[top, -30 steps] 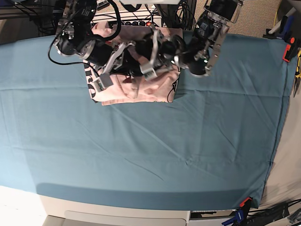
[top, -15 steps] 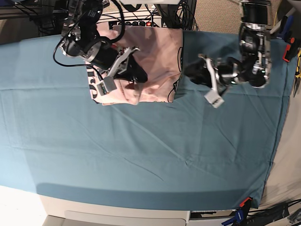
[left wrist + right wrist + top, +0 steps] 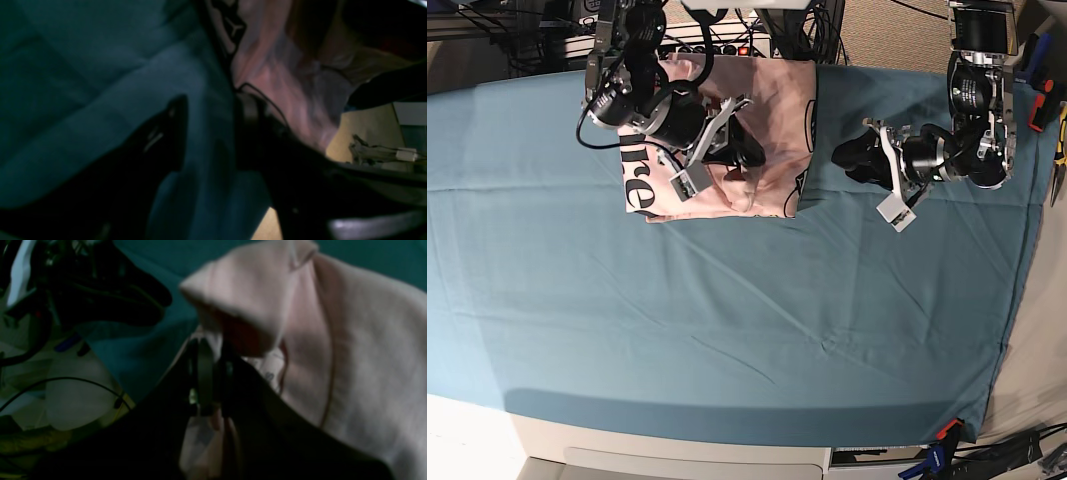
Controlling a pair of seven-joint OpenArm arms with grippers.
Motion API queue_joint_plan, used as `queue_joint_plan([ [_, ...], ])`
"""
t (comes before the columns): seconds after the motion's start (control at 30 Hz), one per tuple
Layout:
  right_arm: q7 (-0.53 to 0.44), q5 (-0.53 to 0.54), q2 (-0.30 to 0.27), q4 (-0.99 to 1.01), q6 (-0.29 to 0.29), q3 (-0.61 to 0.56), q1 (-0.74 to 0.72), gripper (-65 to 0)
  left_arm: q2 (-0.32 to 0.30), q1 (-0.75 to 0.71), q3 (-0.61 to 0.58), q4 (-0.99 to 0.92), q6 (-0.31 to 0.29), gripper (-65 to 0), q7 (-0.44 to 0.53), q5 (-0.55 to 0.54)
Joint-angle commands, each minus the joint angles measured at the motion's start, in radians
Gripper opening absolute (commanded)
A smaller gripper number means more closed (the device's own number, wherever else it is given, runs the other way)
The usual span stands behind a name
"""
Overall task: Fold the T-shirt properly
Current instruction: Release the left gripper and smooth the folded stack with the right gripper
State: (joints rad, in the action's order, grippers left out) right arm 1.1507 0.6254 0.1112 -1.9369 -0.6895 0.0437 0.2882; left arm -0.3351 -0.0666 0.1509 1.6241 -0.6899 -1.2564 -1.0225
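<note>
The pink T-shirt (image 3: 757,130) lies folded into a rough square at the far edge of the worktop (image 3: 727,330), on the teal cloth (image 3: 547,280), with black lettering showing along its edges. The right claw (image 3: 211,380) is clenched on a pinch of the pink fabric, lifting a fold of it. The left claw (image 3: 867,160) hovers over bare cloth just beside the shirt, its jaws spread apart and gripping nothing.
</note>
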Motion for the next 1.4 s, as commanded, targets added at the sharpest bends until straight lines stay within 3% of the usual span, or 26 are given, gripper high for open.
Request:
queue_joint_plan([
  [0.0, -0.028, 0.028, 0.002, -0.011, -0.009, -0.003, -0.016, -65.0, -0.008, 0.014, 0.004, 0.017, -0.008, -40.9, 0.014, -0.026],
  [0.6, -0.034, -0.002, 0.003, 0.041, -0.009, -0.005, -0.026, -65.0, -0.008, 0.014, 0.004, 0.017, -0.008, -40.9, 0.016, -0.026],
  [1.03, -0.058, -0.064, 0.003, 0.148, -0.004, -0.102, -0.076, -65.0, -0.008, 0.014, 0.004, 0.017, -0.008, -40.9, 0.017, -0.026],
  [1.37, -0.068, -0.077, 0.002, 0.148, -0.004, -0.101, -0.092, -65.0, -0.008, 0.014, 0.004, 0.017, -0.008, -40.9, 0.018, -0.026],
])
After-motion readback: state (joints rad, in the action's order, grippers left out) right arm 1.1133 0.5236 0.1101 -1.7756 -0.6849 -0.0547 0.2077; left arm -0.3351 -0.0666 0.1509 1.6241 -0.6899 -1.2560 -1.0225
